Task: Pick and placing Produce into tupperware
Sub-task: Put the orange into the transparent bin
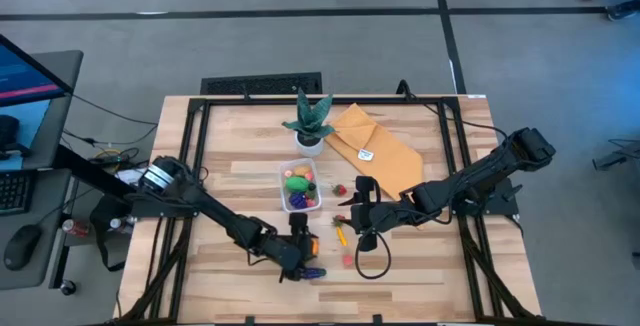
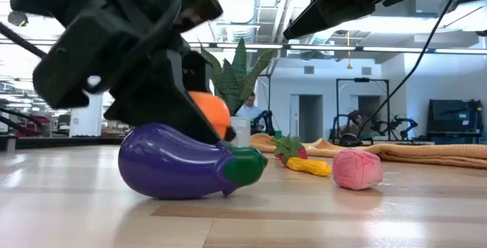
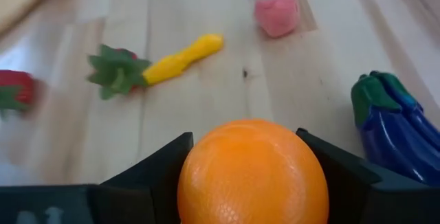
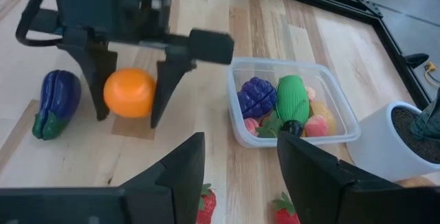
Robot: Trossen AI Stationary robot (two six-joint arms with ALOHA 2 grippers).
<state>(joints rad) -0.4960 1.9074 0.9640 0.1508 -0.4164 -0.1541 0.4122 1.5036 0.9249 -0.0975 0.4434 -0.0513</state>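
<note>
1. My left gripper (image 4: 130,93) is low over the near part of the desk (image 1: 420,286), jaws set on either side of a toy orange (image 3: 253,172). The fingers (image 4: 96,80) bracket its round sides and hold it.
2. The orange is bright, round and finely dimpled, and is held a little above the desk between the fingers.
3. Just beside it lies a toy eggplant (image 2: 186,160): glossy purple body, green cap, resting on its side on the wood.
4. A little farther off lie a yellow vegetable and a pink, rough-skinned piece (image 2: 356,168); a red strawberry (image 3: 15,90) sits with its green leafy top against the yellow vegetable.
5. The tupperware (image 4: 237,124) is a clear, whitish rectangular tub with rounded corners, near the middle of the desk, just in front of a potted plant (image 1: 310,121) in a white pot.
6. Inside it I see purple grapes (image 4: 256,95), a green corn-like piece (image 4: 292,97), and some pink and yellow-orange pieces.
7. My right gripper (image 4: 240,176) hangs above the desk to the right of the tub, its jaws apart with nothing between them; two strawberries lie under it.
8. A mustard-yellow cloth (image 1: 375,146) lies behind, to the plant's right.
</note>
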